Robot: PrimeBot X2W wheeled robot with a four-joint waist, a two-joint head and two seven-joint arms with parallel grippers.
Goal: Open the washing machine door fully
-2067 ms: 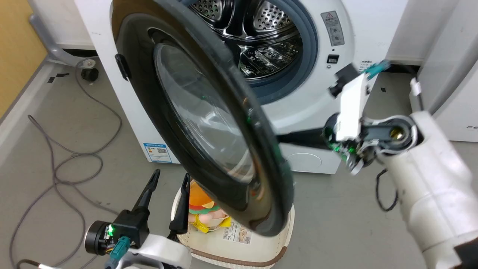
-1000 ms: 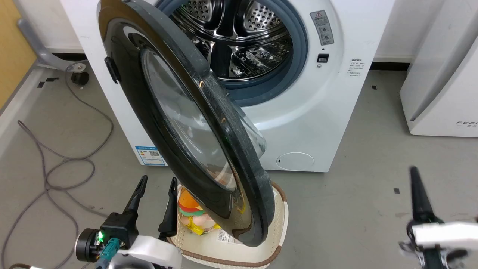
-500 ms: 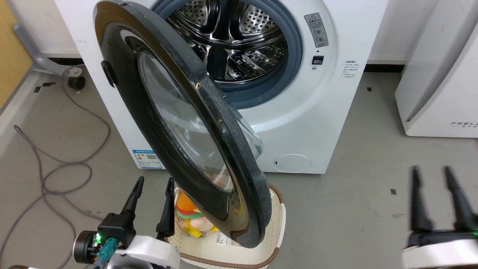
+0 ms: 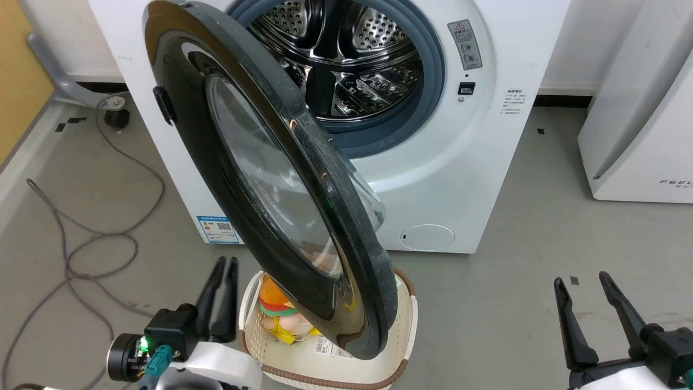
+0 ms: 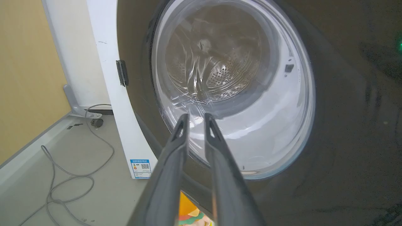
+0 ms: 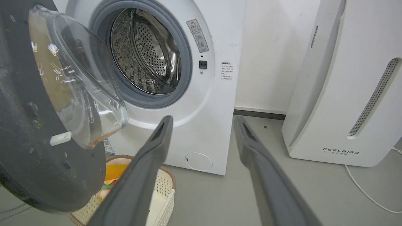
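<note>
The washing machine door, glossy black with a bulging glass window, stands swung out about halfway from the white washing machine, baring the steel drum. My left gripper is low at the left, just in front of the door's outer face, closing on nothing. In the left wrist view its fingertips point at the door's glass. My right gripper is open at the lower right, apart from the door. In the right wrist view the right gripper faces the machine, with the door's matte inner side at the left.
A cream basket holding soft toys sits on the floor under the door's lower edge. Grey cables loop on the floor at the left. A white FEELBIRD appliance stands to the right of the machine. Bare grey floor lies between them.
My right arm has drawn back from beside the door to the lower right, fingers apart. My left gripper's fingers are closing together. The door's angle has held for the last second.
</note>
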